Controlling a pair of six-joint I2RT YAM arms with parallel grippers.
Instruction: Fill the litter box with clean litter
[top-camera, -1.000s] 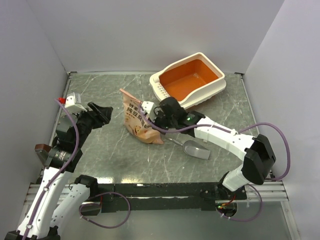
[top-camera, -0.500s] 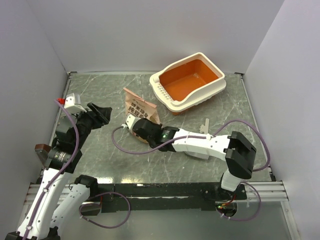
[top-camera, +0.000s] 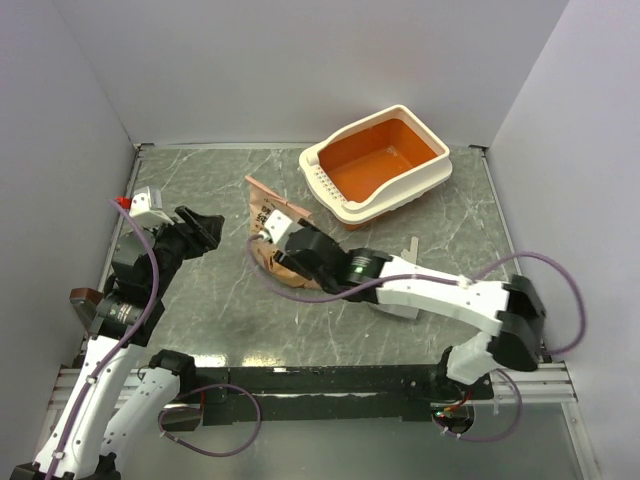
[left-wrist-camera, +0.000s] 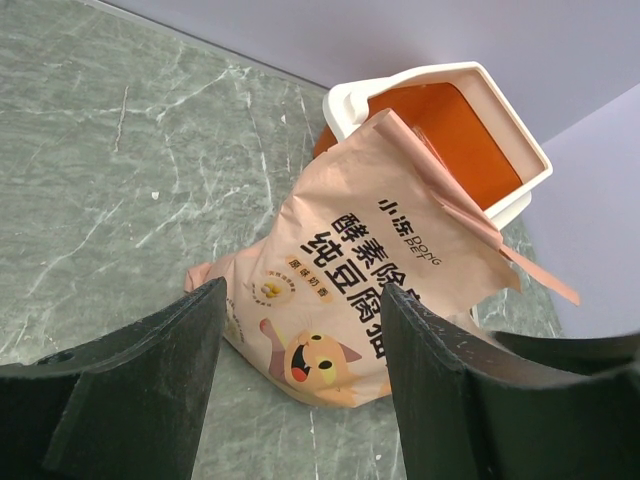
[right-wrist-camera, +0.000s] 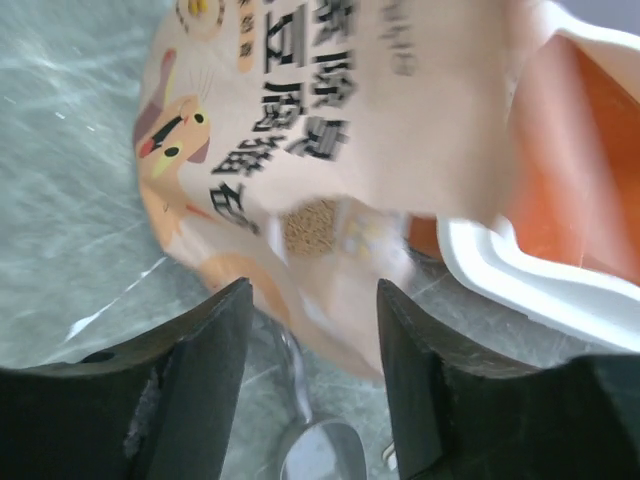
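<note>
Left fingers (left-wrist-camera: 302, 290) spread, empty, well apart from the pink-orange printed paper bag (left-wrist-camera: 370, 290). Right fingers (right-wrist-camera: 312, 290) also spread, empty, high at the bag. The orange, cream-rimmed plastic litter box (top-camera: 385, 160) sits near, with no litter showing inside. I judge a low grab could tip the bag and spill granules onto the surface.

In the top view, the middle of the paper bag (top-camera: 268, 212) is covered by the right arm (top-camera: 430, 285), and the fingertips of that arm cannot be made out there. In the right wrist view, the bag's print is blurred and its upper part is cut off at the top edge. The litter box (right-wrist-camera: 530, 288) is cropped at the right edge, and the metal scoop (right-wrist-camera: 318, 452) at the bottom edge. In the left wrist view, the box's near end is hidden behind the bag.
</note>
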